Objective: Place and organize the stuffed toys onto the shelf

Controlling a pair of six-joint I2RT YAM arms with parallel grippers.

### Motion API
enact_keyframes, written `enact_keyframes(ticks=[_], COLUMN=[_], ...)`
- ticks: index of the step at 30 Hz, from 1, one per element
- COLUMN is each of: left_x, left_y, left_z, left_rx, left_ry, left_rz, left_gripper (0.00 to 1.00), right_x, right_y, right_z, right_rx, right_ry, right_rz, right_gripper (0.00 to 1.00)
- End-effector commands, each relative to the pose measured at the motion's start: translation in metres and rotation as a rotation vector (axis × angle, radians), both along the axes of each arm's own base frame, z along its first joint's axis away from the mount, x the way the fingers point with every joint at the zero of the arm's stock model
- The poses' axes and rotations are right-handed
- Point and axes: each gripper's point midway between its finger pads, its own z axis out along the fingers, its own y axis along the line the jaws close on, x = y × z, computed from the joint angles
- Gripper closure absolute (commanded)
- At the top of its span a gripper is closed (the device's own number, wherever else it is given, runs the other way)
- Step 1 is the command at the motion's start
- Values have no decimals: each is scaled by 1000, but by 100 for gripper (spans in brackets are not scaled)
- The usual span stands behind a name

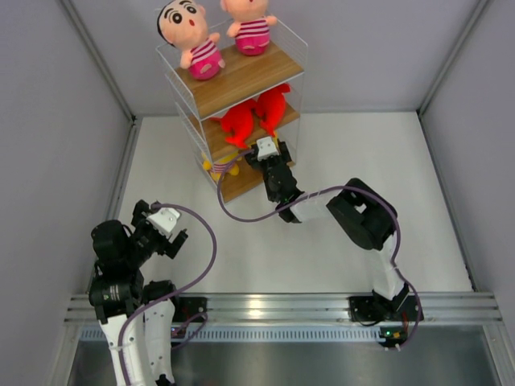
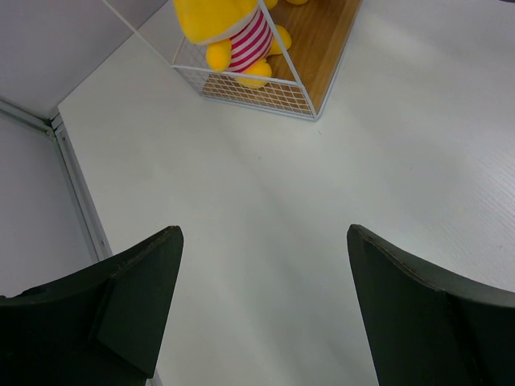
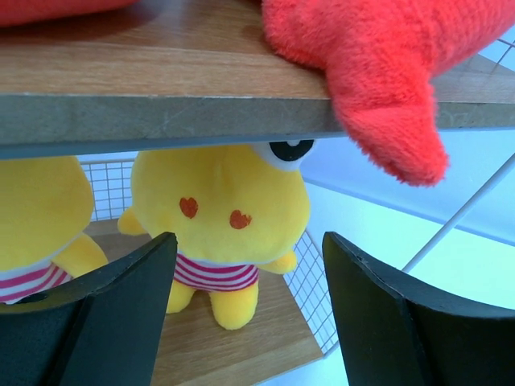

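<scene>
White table (image 1: 346,241): all six stuffed toys (image 1: 201,48) sit on the shelf (image 1: 245,79); your left gripper (image 2: 264,241) and right gripper (image 3: 248,245) gape empty, task apparently done.

Overhead plus near wrist views, shelf (image 1: 249,76) shared

Boy dolls (image 1: 193,40) on shelf (image 1: 245,79) top; sharks (image 1: 240,122) middle tier; plush figures (image 3: 219,211) bottom tier.

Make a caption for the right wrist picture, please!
Open right gripper faces a yellow toy on the shelf, a red shark overhanging the board above.
</scene>
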Motion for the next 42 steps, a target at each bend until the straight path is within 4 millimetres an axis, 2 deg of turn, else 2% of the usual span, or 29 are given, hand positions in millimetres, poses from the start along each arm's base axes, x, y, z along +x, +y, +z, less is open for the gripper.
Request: enact_keyframes(ticks=[1,6,8,10,12,14,15,16,19,22,23,25,26,27,28,30,31,33,34,35,36,37,38,40,42], left_x=[1,1,1,1,1,1,1,1,2,4,5,6,6,6,6,5,3,1,-1,-2,-3,-4,-5,-5,-6], left_y=[-2,-2,-2,-2,-1,-1,0,0,4,14,18,31,36,40,52,62,71,79,85,87,89,91,92,91,92], left_z=[10,12,12,12,12,9,9,7,2,-5,-9,-19,-22,-25,-33,-39,-44,-47,-48,-47,-46,-45,-45,-44,-45], left_rx=[15,17,17,15,13,10,10,9,4,4,4,24,28,34,56,76,93,109,120,111,108,95,84,50,42], left_ry=[-47,-51,-51,-48,-47,-39,-39,-36,-17,11,24,55,63,73,96,112,126,134,138,134,134,133,132,129,130], left_rz=[-20,-19,-20,-17,-12,-7,-5,-4,25,92,117,190,217,243,304,362,411,457,494,514,530,557,568,588,601], left_gripper=[11,11,11,11,11,11,11,11,11,11,11,11,11,11,11,11,11,11,11,11,11,11,11,11,11], right_x=[-12,-22,-26,-33,-44,-55,-57,-61,-75,-101,-116,-131,-144,-152,-158,-173,-182,-194,-205,-205,-212,-209,-211,-211,-211], right_y=[4,6,6,-2,-2,4,5,3,5,13,16,14,15,5,-2,-12,-26,-48,-59,-79,-82,-105,-120,-147,-191], right_z=[43,45,44,44,45,30,37,25,31,39,45,48,58,48,47,62,46,53,41,43,38,22,31,26,27], right_rx=[104,127,148,154,176,153,166,150,186,181,135,86,84,8,23,43,34,83,83,124,147,159,224,266,313], right_ry=[-69,-31,3,30,54,134,145,204,250,280,283,288,285,323,349,400,488,552,633,654,707,758,754,768,713], right_rz=[36,45,36,6,15,28,31,10,13,73,108,114,125,98,65,73,43,29,31,16,60,12,16,-31,-160], right_gripper=[26,23,18,14,13,12,10,7,5,1,1,0,0,0,1,1,0,1,1,0,1,1,1,1,1])
